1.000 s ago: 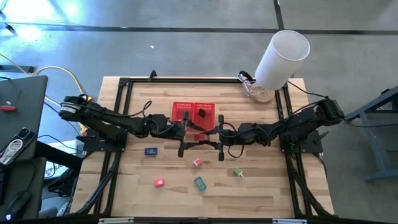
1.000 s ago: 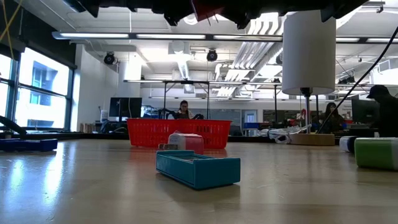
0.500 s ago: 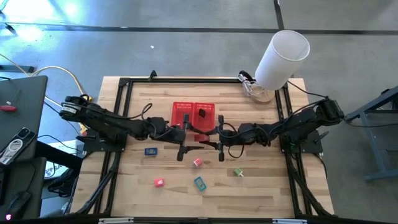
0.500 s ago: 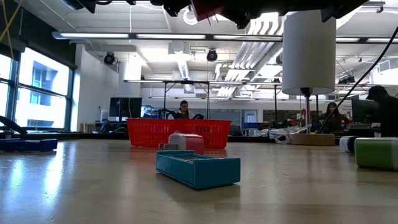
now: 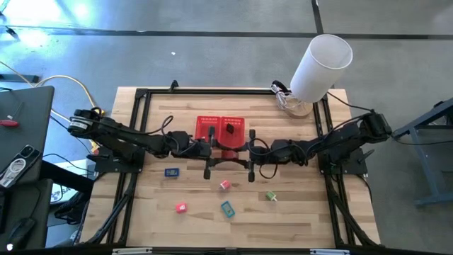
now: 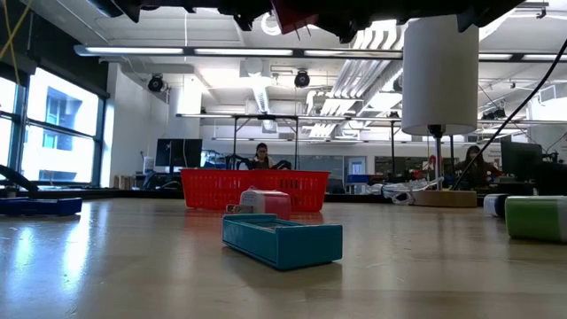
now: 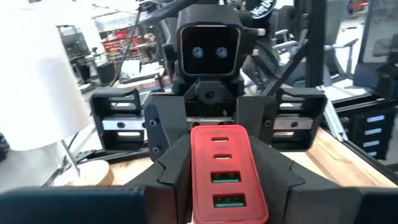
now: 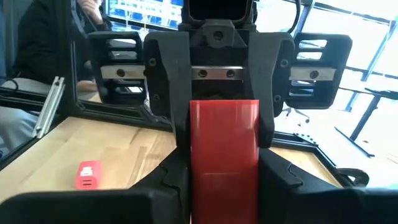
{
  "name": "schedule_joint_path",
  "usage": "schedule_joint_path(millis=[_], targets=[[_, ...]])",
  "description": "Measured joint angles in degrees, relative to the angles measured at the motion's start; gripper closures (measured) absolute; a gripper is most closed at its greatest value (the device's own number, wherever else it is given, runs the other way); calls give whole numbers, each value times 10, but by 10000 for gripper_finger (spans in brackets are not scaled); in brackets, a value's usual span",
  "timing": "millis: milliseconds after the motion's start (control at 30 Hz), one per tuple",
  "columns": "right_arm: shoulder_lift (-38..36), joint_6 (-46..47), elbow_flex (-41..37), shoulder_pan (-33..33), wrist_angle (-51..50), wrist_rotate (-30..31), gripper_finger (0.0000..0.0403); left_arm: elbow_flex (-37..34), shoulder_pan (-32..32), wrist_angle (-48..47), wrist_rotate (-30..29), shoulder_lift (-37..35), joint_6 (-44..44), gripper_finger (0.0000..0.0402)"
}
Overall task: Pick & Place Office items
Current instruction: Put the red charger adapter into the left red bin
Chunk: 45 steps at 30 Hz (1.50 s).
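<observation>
L pincer (image 5: 221,151), mid-worktop, is now seen pressed onto the red charger block (image 7: 227,180). A sec ago its fingers were spread wider around that block; they've since been drawn in against its sides. R pincer (image 5: 241,151), facing it from 3 o'clock, is pinching the same block w/ no change in grip. So the block is clamped from both ends, held in the air above the worktop (image 5: 297,212), approx. level.

Meaning for the task: this is judged to be a handover, R to L, at the point where both grips overlap. A release by the R pincer is prob. needed next, before the block can be carried off. If either arm is pulled away early, the block could be twisted or dropped.

Outward from the block:
- Red mesh basket (image 5: 209,126) sits just at 12 o'clock, v. near. A black item (image 5: 230,130) is already inside its R compartment.
- Pale pink item (image 5: 225,185) lies at 6 o'clock.
- Green item (image 5: 271,195) at approx. 4 o'clock.
- Teal item (image 5: 227,208) further out at 6.
- Red-pink item (image 5: 180,207) at approx. 7.
- Dark blue item (image 5: 171,171) at approx. 8, below the L arm.

Five items are thus left loose on the worktop, none touched. The task is judged early-stage.
</observation>
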Motion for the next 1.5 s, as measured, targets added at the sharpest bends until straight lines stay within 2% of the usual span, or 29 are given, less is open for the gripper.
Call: schedule_joint_path(millis=[167, 233, 433, 600, 767, 833, 933, 1000, 1100, 1333, 1400, 1500], targets=[[0, 2, 0, 0, -1, -5, 296, 0, -4, -2, -14, 0, 2, 290], [0, 5, 0, 0, -2, -5, 282, 0, -6, -3, -13, 0, 1, 290], [0, 9, 0, 3, -9, -1, 150, 0, -6, -14, -12, 1, -1, 290], [0, 17, 0, 7, -38, 22, 76, 0, -11, -58, -69, -10, -7, 290], [0, 76, 0, 7, -79, 84, 49, 0, -15, -145, -87, -38, -9, 290], [0, 97, 1, 5, -94, 82, 47, 0, -19, -171, -98, -44, -1, 290], [0, 140, 1, -3, -118, 68, 47, -1, -33, -190, -157, -49, 25, 290], [0, 166, 1, -11, -134, 41, 49, 0, -46, -201, -188, -48, 56, 290], [0, 227, 0, -27, -154, -9, 50, 0, -71, -219, -205, -48, 127, 290], [0, 382, 0, -75, -156, -179, 50, 0, -137, -229, -238, -46, 319, 290], [0, 410, 0, -84, -150, -191, 50, 0, -151, -232, -238, -45, 395, 290], [0, 429, 1, -92, -148, -170, 50, 0, -169, -232, -238, -38, 496, 290]])
